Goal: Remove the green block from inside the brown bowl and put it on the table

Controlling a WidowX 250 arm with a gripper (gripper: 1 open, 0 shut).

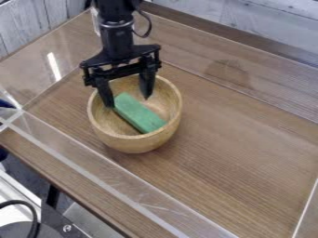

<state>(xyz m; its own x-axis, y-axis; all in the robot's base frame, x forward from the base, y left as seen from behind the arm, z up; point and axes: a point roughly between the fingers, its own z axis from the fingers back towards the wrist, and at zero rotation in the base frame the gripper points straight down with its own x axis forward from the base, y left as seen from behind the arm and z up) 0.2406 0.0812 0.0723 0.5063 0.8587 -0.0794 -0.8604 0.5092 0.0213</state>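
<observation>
The clear wall (93,172) runs along the left edge of the desk (230,153), probably there to stop things sliding off. Just inside it sits the wooden bowl (134,142), upright, its open top giving the arm a way in from above. The tool (126,91) reaches over the far part of the bowl, its two fingers spread and released, one towards the left side and one towards the right; they look set wide so that they can pass around the block before closing. The green block (138,112) lies inside the bowl, slanting from upper left to lower right, its upper end near the fingers. The bowl's curved inside probably makes it rest at that slant. A grip across its narrow width would suit it best, though the rim could get in the fingers' way. The bare desk to the right offers a flat place to set it down.
</observation>
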